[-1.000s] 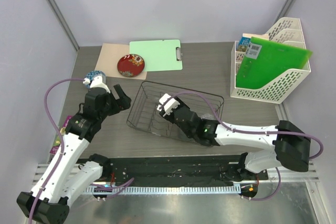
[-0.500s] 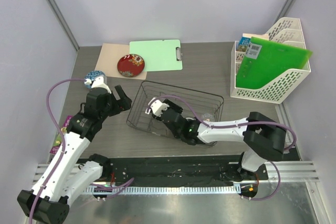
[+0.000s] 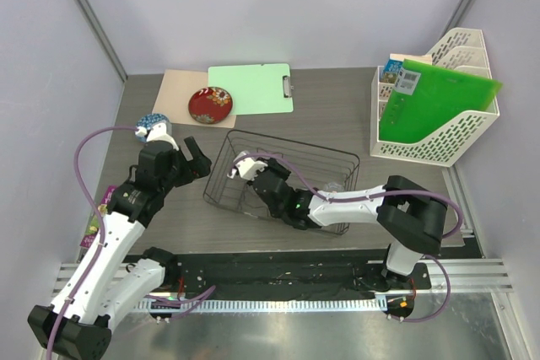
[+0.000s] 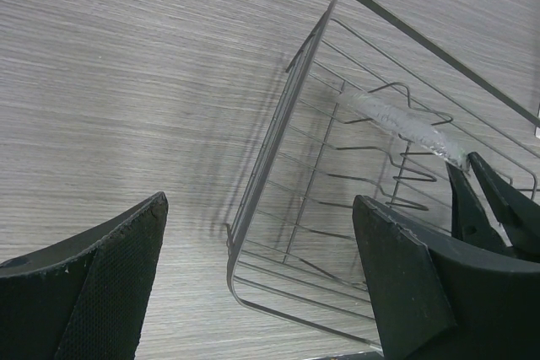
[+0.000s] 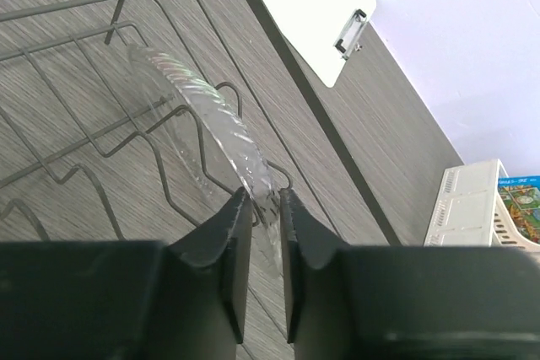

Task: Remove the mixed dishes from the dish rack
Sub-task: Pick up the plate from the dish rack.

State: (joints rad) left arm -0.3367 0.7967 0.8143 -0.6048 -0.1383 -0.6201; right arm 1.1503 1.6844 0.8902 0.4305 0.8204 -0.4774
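The dish rack (image 3: pixel 337 154), a dark wire basket, sits mid-table. A clear glass bowl (image 5: pixel 211 132) stands on edge between its prongs, and the left wrist view shows the same bowl (image 4: pixel 396 120). My right gripper (image 5: pixel 264 200) is inside the rack's left part (image 3: pixel 245 168), its jaws narrowed onto the bowl's rim. My left gripper (image 3: pixel 196 158) hangs open beside the rack's left end (image 4: pixel 278 149), holding nothing (image 4: pixel 260 204). A small red floral plate (image 3: pixel 210 104) lies on a beige mat (image 3: pixel 179 94). A blue patterned bowl (image 3: pixel 153 126) peeks out behind the left arm.
A pale green clipboard (image 3: pixel 251 88) lies behind the rack. A white mesh file holder (image 3: pixel 439 115) with a green folder (image 3: pixel 434 103) stands at the right. The walls close in at the left and back.
The right gripper has shifted slightly left by the prongs, and its jaws have narrowed onto the glass bowl's rim. The left arm has stayed put.
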